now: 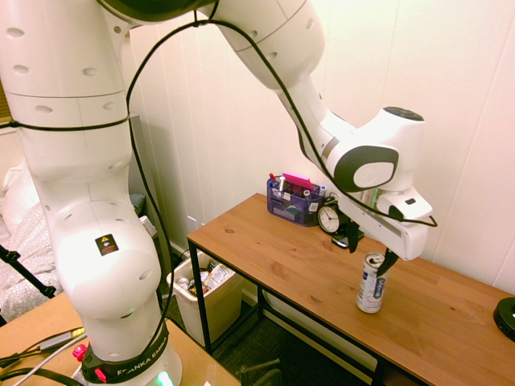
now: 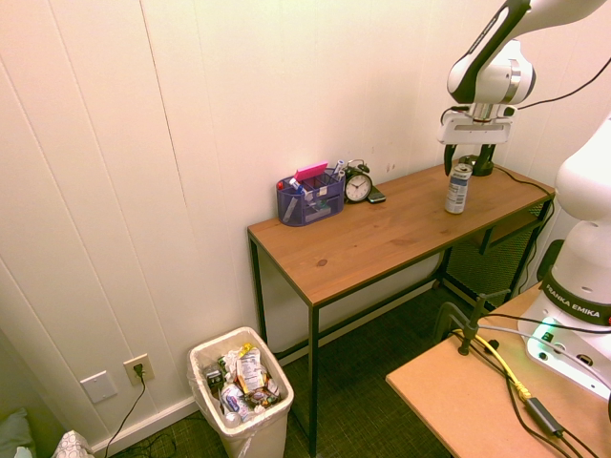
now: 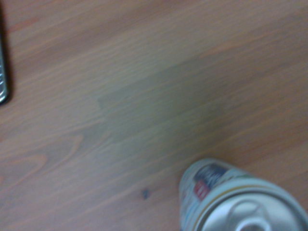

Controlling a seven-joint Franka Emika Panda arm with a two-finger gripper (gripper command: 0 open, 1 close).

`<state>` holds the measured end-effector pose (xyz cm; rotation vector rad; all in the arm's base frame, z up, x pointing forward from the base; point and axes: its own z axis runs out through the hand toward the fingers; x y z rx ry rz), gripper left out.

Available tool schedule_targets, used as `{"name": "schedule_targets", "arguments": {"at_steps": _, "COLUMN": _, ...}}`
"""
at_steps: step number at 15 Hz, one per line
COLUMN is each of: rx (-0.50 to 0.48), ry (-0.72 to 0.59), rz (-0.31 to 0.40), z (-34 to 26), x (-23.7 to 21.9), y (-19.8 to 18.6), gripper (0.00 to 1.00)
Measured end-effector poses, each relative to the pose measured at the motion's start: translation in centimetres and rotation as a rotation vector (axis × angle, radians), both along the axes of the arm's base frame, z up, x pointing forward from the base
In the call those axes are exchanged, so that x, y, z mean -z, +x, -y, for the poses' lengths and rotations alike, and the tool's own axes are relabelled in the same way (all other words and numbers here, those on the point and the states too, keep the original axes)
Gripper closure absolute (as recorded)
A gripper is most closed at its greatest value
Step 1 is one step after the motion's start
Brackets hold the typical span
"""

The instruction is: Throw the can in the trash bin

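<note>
The can (image 1: 372, 285) is slim and silver-white with dark blue markings. It stands upright near the right end of the wooden table (image 1: 282, 257). My gripper (image 1: 372, 251) hovers at its top, open, with one finger on each side of the rim and nothing gripped. From the other side, the gripper (image 2: 469, 164) sits just over the can (image 2: 459, 190). The wrist view catches the can (image 3: 240, 202) and its pull-tab top from above. The trash bin (image 2: 250, 437) is off-white and full of wrappers. It stands on the floor left of the table, and it shows as the trash bin (image 1: 221, 310) beside the table leg.
A blue-purple pen organizer (image 2: 310, 202) and an alarm clock (image 2: 359, 185) stand against the wall at the back of the table. A black round object (image 1: 507, 315) sits at the table's far end beyond the can. A dark-edged thing (image 3: 3, 72) shows at the wrist view's border.
</note>
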<state>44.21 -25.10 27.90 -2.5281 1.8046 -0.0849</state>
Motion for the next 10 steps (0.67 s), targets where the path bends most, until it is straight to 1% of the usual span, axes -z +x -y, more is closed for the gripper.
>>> {"name": "schedule_targets", "arguments": {"at_steps": 3, "rx": 0.041, "ry": -0.02, "rz": -0.017, "z": 1.9, "x": 1.4, "y": 1.6, "gripper": 0.0}}
{"name": "schedule_targets", "arguments": {"at_steps": 4, "rx": 0.048, "ry": -0.023, "rz": -0.022, "z": 2.4, "x": 1.7, "y": 1.8, "gripper": 1.0}}
{"name": "schedule_targets", "arguments": {"at_steps": 10, "rx": 0.041, "ry": 0.001, "rz": -0.058, "z": 2.5, "x": 2.8, "y": 1.7, "gripper": 1.0}}
